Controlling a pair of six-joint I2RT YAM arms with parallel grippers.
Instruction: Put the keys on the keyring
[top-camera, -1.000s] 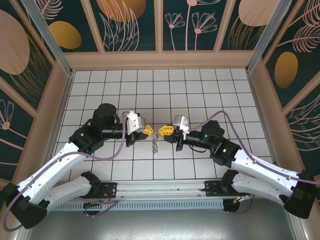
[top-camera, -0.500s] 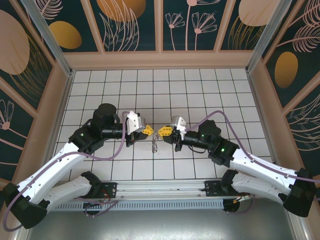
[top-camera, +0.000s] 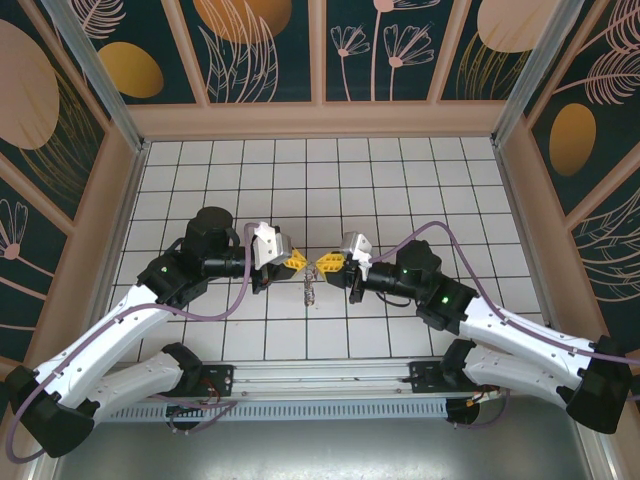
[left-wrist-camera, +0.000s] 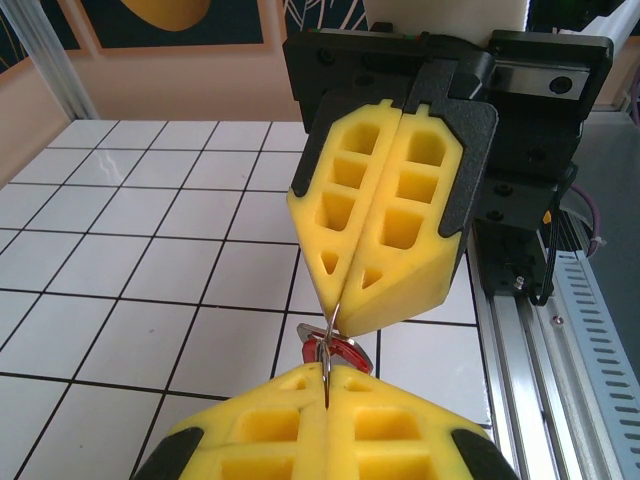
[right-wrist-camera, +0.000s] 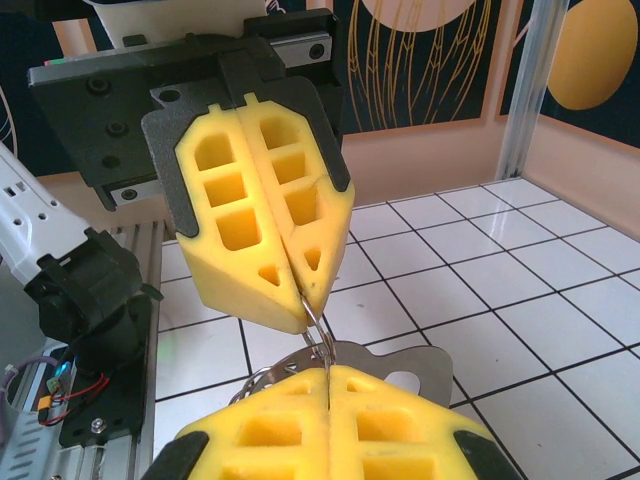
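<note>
with left gripper (top-camera: 299, 263) and right gripper (top-camera: 323, 264) both clenched tip to tip on the wire keyring (left-wrist-camera: 327, 338), twist gently so the red-tagged key (left-wrist-camera: 348, 353) slides on without dropping

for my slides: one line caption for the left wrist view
Left gripper and right gripper, both shut, pinch the thin keyring tip to tip, a red-tagged key dangling above the tiles.

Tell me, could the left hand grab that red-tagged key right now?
Probably not: the left hand and right hand are both shut on the keyring, with the red-tagged key dangling just below. It would have to let go first.
</note>
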